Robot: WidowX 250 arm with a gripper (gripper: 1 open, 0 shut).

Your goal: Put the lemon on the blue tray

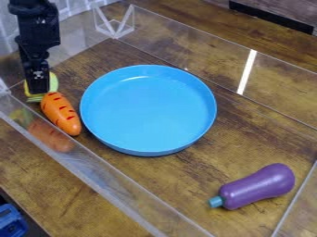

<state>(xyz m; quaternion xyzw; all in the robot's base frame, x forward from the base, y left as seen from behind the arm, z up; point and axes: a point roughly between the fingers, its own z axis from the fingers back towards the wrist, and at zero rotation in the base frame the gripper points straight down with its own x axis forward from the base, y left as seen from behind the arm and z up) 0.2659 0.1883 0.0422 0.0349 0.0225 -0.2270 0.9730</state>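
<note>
The lemon lies at the far left of the wooden table, and only a yellow-green sliver of it shows beside the fingers. My black gripper has come straight down over it and stands open, with its fingers on either side of the fruit. I cannot see the fingers pressing on the lemon. The blue tray is a large round dish in the middle of the table, to the right of the lemon, and nothing lies in it.
An orange carrot with a green top lies just in front of the lemon, between it and the tray's left rim. A purple eggplant rests at the front right. Clear plastic walls border the table.
</note>
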